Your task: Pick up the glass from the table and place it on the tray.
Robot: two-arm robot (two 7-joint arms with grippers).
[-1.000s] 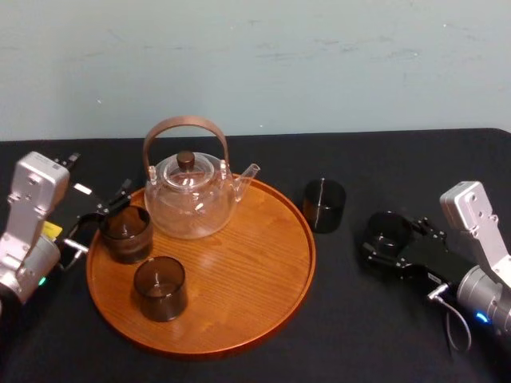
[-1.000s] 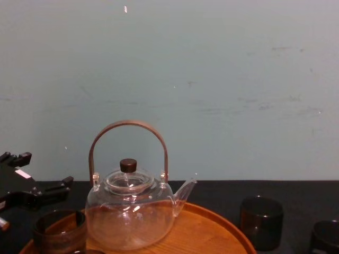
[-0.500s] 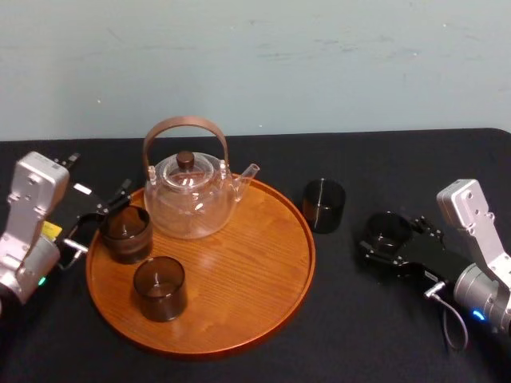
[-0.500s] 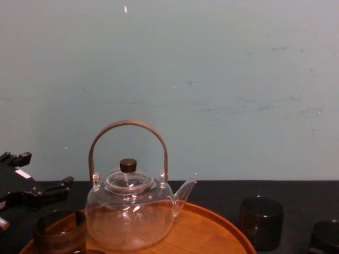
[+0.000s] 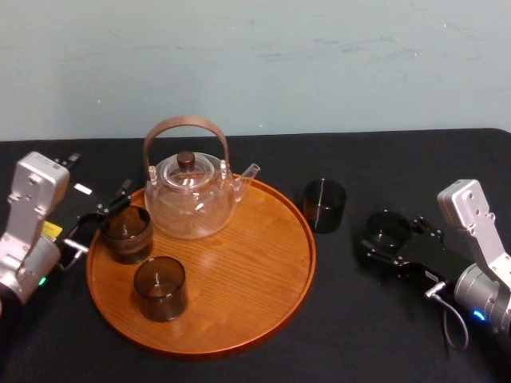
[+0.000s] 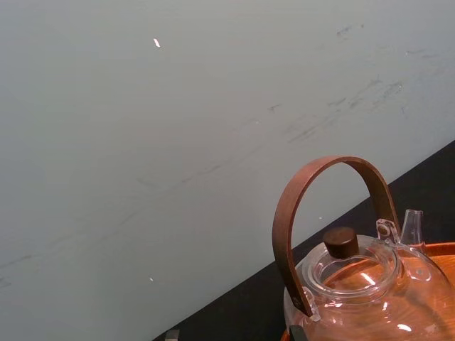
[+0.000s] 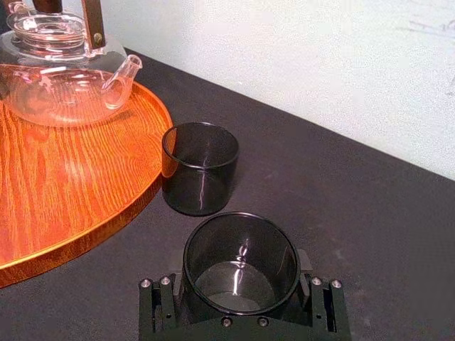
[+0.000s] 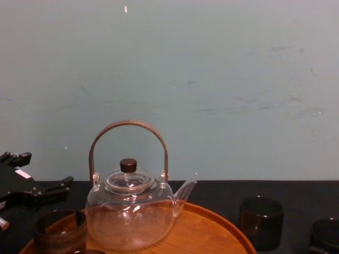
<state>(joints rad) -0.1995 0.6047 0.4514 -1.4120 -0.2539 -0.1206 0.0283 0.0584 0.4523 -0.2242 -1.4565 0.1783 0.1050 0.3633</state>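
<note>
Glass (image 7: pixel 239 259) between jaws of right tool (image 7: pixel 242 284)

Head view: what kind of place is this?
Likely a robot lab staged for tea: black table, bare wall, teapot and glasses on a tray, left gripper by the tray, right gripper around a glass.

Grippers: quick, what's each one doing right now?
Left gripper: open, beside a dark glass on the tray.
Right gripper: open around the table glass.
</note>
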